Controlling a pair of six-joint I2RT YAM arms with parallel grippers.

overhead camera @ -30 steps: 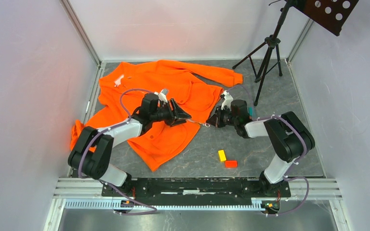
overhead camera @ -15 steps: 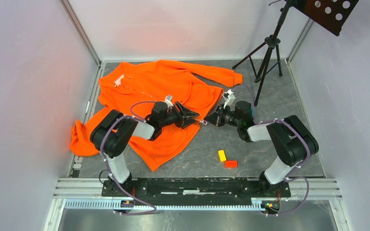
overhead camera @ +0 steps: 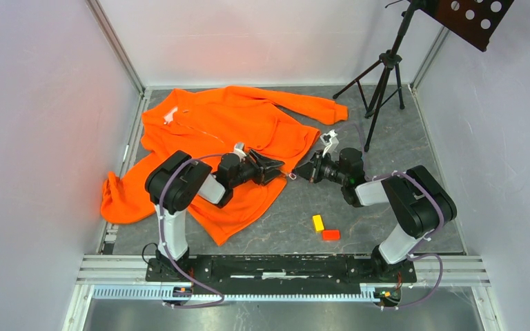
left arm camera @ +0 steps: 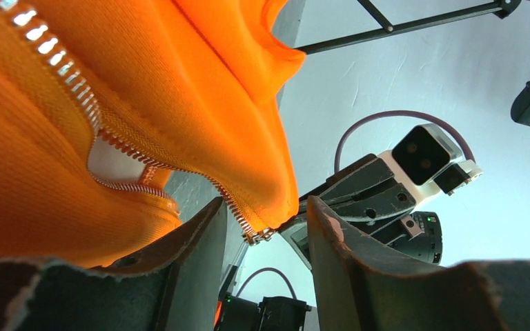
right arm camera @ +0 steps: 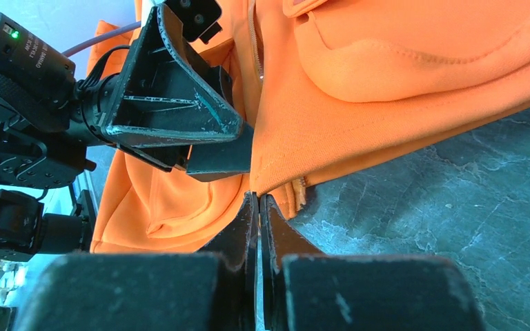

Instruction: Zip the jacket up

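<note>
1. The orange jacket [overhead camera: 221, 117] lies spread out, its zipper [left arm camera: 62, 69] open at the bottom.
2. At its bottom edge, the left claw [overhead camera: 280, 168] is slightly open around the zipper end. The right claw [overhead camera: 306, 173] pinches the corner.
3. A yellow block [overhead camera: 317, 222], an orange block [overhead camera: 330, 234] and a tripod [overhead camera: 381, 79] sit right of the jacket.
4. The table [overhead camera: 283, 227] is grey and the walls [overhead camera: 262, 41] are white.

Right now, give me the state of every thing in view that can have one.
jacket: spread out, rumpled, not zipped at the hem.
zipper: teeth apart near the hem.
left claw: open, zipper end in its gap.
right claw: shut on the jacket's hem corner.
yellow block: lying flat, loose.
orange block: lying flat, loose.
tripod: standing, legs spread.
</note>
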